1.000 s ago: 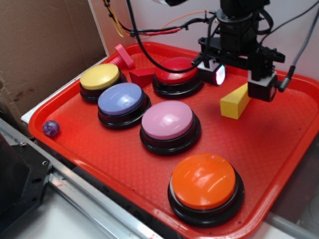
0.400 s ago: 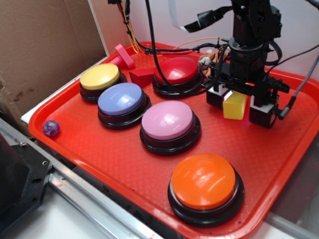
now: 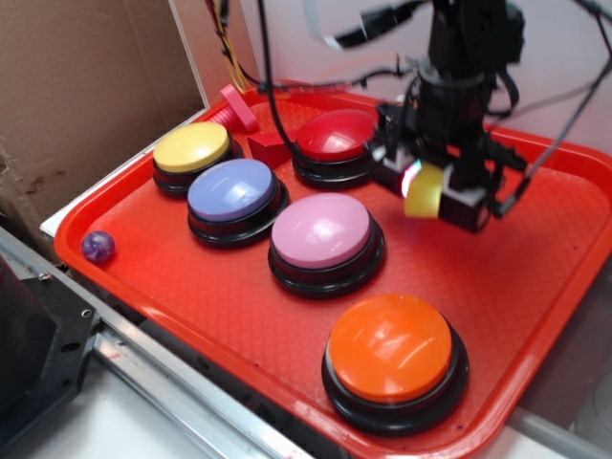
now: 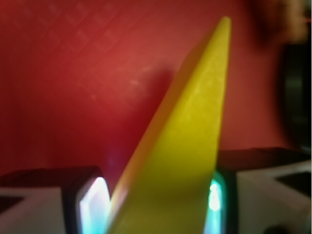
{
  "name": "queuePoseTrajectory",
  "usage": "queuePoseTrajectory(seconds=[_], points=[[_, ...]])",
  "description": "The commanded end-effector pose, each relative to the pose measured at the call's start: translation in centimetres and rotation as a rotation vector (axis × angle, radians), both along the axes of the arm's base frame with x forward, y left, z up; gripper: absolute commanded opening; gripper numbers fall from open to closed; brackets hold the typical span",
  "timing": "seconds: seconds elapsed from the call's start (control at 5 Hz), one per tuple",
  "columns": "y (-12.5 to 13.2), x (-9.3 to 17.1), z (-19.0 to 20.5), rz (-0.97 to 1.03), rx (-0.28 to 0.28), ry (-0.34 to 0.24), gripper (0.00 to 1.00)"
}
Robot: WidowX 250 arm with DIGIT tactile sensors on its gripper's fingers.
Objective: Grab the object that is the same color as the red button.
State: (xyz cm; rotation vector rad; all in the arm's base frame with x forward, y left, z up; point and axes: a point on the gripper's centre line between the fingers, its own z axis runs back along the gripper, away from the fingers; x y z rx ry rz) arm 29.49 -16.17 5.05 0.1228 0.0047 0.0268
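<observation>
Wrist view: tool clenched on yellow block; red tray beneath

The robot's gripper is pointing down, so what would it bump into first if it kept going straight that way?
Probably the bare floor of the red plastic tray. The gripper, shut on the yellow wooden block, hangs right of the dark red dome button; the wrist view shows mostly tray beneath. The block would likely touch first.

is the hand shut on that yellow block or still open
Shut on it: the yellow block sits wedged between both fingers of the hand.
</observation>
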Motion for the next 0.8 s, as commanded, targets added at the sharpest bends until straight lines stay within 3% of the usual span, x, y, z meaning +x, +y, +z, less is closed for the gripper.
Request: queuePoseTrajectory(seconds=[0.0, 0.4, 0.6], points=[[0.8, -1.3, 12.4, -0.069, -0.045, -0.089, 0.0], [3.4, -4.6, 17.7, -0.047, -0.082, -0.23, 0.0], [4.0, -4.8, 17.1, -0.037, -0.099, -0.206, 0.0]])
